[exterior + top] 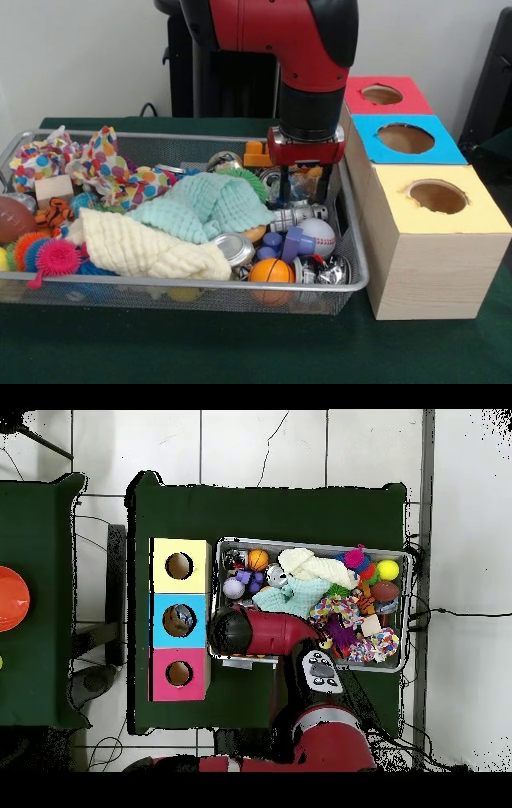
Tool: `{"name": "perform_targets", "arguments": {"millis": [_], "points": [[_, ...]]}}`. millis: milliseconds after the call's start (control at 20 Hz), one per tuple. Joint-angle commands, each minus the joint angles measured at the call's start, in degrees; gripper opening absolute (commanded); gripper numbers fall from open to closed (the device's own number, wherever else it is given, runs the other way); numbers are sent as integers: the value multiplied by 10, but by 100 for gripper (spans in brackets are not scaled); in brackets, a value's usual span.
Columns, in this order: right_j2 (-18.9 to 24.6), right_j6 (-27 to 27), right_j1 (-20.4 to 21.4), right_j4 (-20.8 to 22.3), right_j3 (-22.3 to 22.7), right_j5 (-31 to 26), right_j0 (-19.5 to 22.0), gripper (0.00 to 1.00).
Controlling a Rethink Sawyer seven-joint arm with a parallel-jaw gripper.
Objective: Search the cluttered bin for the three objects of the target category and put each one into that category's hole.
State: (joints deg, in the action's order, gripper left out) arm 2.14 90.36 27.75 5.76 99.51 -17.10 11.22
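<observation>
While the red and black arm point(308, 48) reaches down over the end of the wire bin point(356, 240) nearest the boxes, its gripper point(304, 186) hangs low among the clutter, the two dark fingers point(284, 186) spread apart with a clear crinkled wrapper point(302, 186) showing between them; whether they touch it cannot be told. The bin sits on the green table point(240, 352) and is crowded: a mint cloth point(204, 206) lies across the middle, a cream cloth point(140, 246) along the front rim, and a polka-dot cloth point(108, 168) toward the far rim. Near the front corner beside the boxes lie a baseball point(318, 234), a small basketball point(270, 270), a purple plastic piece point(286, 242) and a silver can point(234, 249). At the opposite end are spiky rubber balls point(48, 256) and a brown football point(12, 218). Just beside the bin stands a row of three wooden boxes, each with a round hole: yellow top point(436, 210), blue top point(408, 138), red top point(382, 94). In the overhead view something dark lies inside the blue box's hole point(180, 617).
</observation>
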Motion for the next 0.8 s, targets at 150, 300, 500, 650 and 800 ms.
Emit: {"name": "perform_targets", "arguments": {"millis": [150, 300, 500, 650, 800], "points": [[30, 54, -11, 28, 53, 13, 24, 100], [30, 49, -9, 31, 54, 13, 30, 100], [40, 35, 6, 35, 69, 4, 47, 100], [42, 27, 18, 39, 79, -3, 58, 100], [46, 21, 19, 44, 80, -5, 65, 100]]}}
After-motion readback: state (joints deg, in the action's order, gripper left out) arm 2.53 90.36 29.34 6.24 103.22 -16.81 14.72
